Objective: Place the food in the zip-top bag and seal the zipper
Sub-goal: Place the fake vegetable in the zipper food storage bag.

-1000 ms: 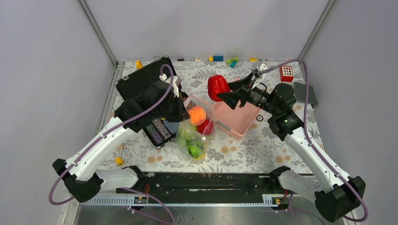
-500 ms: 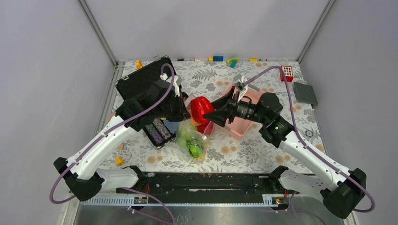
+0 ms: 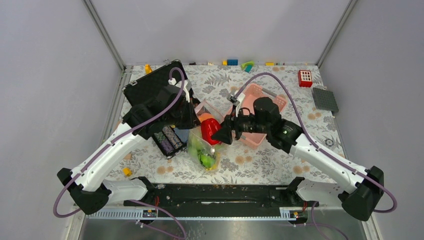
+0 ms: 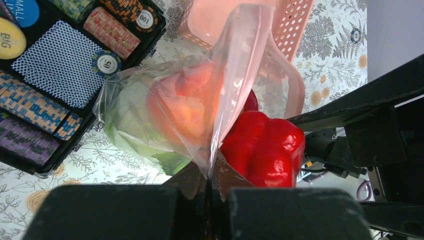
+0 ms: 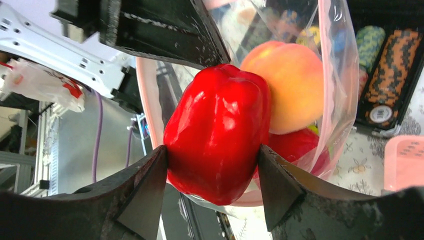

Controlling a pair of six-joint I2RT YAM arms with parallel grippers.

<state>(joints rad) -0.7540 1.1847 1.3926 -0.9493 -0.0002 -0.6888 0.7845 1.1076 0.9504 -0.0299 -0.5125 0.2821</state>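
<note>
Right jaws: the right gripper [image 5: 212, 167] is spread wide, and both fingers [image 5: 145, 195] press on the sides of a red bell pepper [image 5: 217, 130].
Red bell pepper: it is held at the open mouth of the zip-top bag [image 5: 340, 100], in the centre of the right wrist view. Its far end is past the rim and its near end is outside.
Left jaws: the left gripper [image 4: 207, 187] is pressed together and pinches one edge of the bag's mouth, at the lower middle of the left wrist view.
Zip-top bag: clear and crinkled, in the centre of the top view, between the two grippers. The mouth is not sealed.
Inside the bag: an orange fruit [image 5: 290, 85] touches the pepper. A darker red piece [image 5: 295, 145] is under it, and a pale green cabbage [image 4: 125, 120] is deeper.
Pink basket [image 4: 295, 30]: just behind the bag, in the upper part of the left wrist view.
Poker chip case [image 4: 60, 75]: on the left side, beside the bag, open.
Table [image 3: 280, 160]: it has a flower pattern.
</note>
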